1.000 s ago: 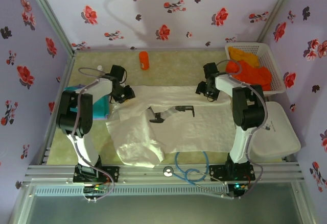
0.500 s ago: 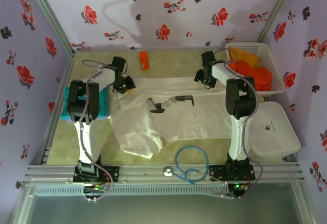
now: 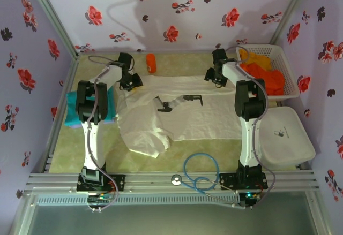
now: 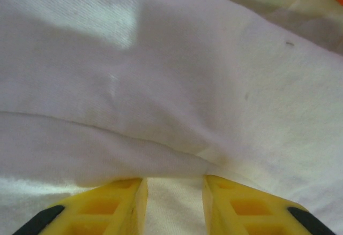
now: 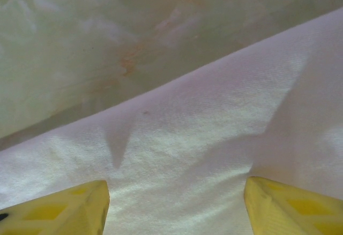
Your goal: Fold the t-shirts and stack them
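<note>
One white t-shirt lies rumpled across the bench. At eleven o'clock the left end effector stands part open on it; at one o'clock the right end effector stands released, wide over flat cloth.

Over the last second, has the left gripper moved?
Yes. The left gripper, part open on the white t-shirt, has moved toward the back wall, ending closer to the orange bottle, which stayed put.

White-and-black left arm and right arm, grey cables, yellow black-tipped pincer fingers.
</note>
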Controlling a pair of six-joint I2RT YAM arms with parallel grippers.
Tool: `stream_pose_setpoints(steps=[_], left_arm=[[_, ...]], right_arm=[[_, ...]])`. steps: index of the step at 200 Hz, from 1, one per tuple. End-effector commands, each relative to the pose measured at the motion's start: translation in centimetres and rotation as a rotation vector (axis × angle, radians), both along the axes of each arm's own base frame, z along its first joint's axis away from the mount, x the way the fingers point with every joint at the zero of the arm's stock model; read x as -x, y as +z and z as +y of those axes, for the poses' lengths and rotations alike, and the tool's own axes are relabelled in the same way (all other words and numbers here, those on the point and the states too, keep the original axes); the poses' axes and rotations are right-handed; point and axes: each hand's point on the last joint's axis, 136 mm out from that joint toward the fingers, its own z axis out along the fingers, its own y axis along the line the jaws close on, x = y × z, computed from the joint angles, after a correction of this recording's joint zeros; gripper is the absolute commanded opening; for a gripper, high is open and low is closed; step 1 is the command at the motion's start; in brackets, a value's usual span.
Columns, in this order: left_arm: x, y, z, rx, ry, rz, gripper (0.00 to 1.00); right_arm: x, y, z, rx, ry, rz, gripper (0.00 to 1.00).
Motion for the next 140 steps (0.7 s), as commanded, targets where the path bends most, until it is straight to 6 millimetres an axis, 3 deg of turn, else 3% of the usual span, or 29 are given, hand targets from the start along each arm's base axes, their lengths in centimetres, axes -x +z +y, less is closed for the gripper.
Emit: stream_pose_setpoints(steps=[1,34,48,59,74,83,104,140], left_arm=[[0.2,1.2,0.9,-0.022,-0.023,-0.009,0.35],[0.9,6.1,0.8,-0.005,-0.032,-0.081,0.42],[1.7,8.5,0.7,0.004,-0.034,-0.115,0.43],[2.8,10.1,0.6,0.016,-0.034,-0.137,0.45],[4.8,11.9,0.4,0.035,-0.034,-0.16,0.47],[6.2,12.8,0.3,0.049,-0.035,-0.176,0.48],[10.1,13.2,0.7,0.066,-0.021,-0.176,0.5],[17.5,11.9,1.9,0.073,-0.002,-0.132,0.54]], right_arm=[[-0.2,1.2,-0.7,0.038,0.032,-0.011,0.69],[0.5,5.1,0.2,0.027,0.066,-0.076,0.75],[1.4,6.7,0.7,0.018,0.073,-0.111,0.83],[2.3,7.8,1.0,0.006,0.074,-0.132,0.86],[3.8,8.8,1.2,-0.028,0.064,-0.139,0.99],[4.9,9.1,1.2,-0.047,0.054,-0.139,0.99],[7.4,9.7,1.0,-0.083,0.027,-0.151,0.99],[12.1,9.8,0.5,-0.124,-0.003,-0.124,0.99]])
